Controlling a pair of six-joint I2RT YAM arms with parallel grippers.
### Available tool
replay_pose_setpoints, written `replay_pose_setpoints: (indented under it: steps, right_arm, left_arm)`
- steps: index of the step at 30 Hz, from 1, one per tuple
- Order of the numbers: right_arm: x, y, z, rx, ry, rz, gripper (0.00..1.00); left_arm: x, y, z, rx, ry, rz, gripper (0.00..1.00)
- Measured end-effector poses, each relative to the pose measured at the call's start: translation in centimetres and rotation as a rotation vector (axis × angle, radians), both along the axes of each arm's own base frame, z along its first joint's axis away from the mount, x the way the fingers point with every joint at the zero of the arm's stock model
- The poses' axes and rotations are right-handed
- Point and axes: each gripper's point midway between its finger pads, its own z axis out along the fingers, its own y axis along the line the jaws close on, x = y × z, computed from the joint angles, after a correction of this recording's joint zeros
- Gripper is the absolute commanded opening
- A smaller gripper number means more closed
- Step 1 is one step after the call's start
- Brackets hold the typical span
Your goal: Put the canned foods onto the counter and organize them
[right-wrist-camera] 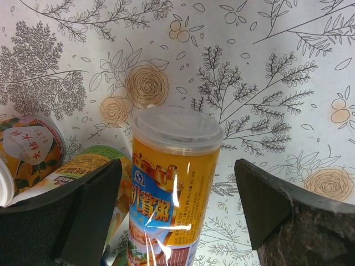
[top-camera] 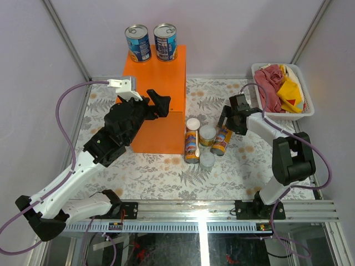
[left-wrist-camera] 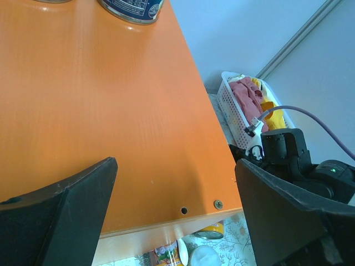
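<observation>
The job looks about a third done. A blue-labelled metal can with a silver top (top-camera: 138, 42) and a second blue-labelled can (top-camera: 165, 41) stand side by side at the far edge of the large bright orange rectangular box (top-camera: 161, 75), in the upper middle of the top view. The other four cans are clustered on the floral-patterned table (top-camera: 138, 166) just right of the box, near centre frame. They are a tall yellow-orange can with a white lid (top-camera: 192, 145), a shorter pale-lidded can (top-camera: 207, 133), another short pale-lidded can (top-camera: 207, 160), and a second tall yellow-orange can with a cloudy plastic lid (right-wrist-camera: 175, 188). The step in hand appears to be picking up this last one. The right gripper (right-wrist-camera: 177, 163) has its jaws wide apart, one on each side of the can, and neither touches it. The left gripper (left-wrist-camera: 176, 166) hangs over the near part of the box top, jaws spread and empty. The next move probably means closing on the can's body below the lid and lifting it straight up, since its neighbours stand just beside it. The left arm would likely also have to leave room on the box.
</observation>
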Motion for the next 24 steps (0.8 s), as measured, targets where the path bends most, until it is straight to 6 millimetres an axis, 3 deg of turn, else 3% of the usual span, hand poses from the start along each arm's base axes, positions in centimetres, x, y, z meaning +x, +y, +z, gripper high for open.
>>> replay_pose_setpoints:
  steps: [18,24]
  right_arm:
    - [-0.5,0.9,-2.3,0.034,0.07,0.012,0.86]
    - [-0.6,0.9,-2.7,0.034,0.083,0.012,0.72]
  left_arm:
    - [0.0,0.0,0.0,-0.012,-0.013,0.0,0.87]
    - [-0.3,0.2,0.0,-0.018,-0.019,0.0,0.87]
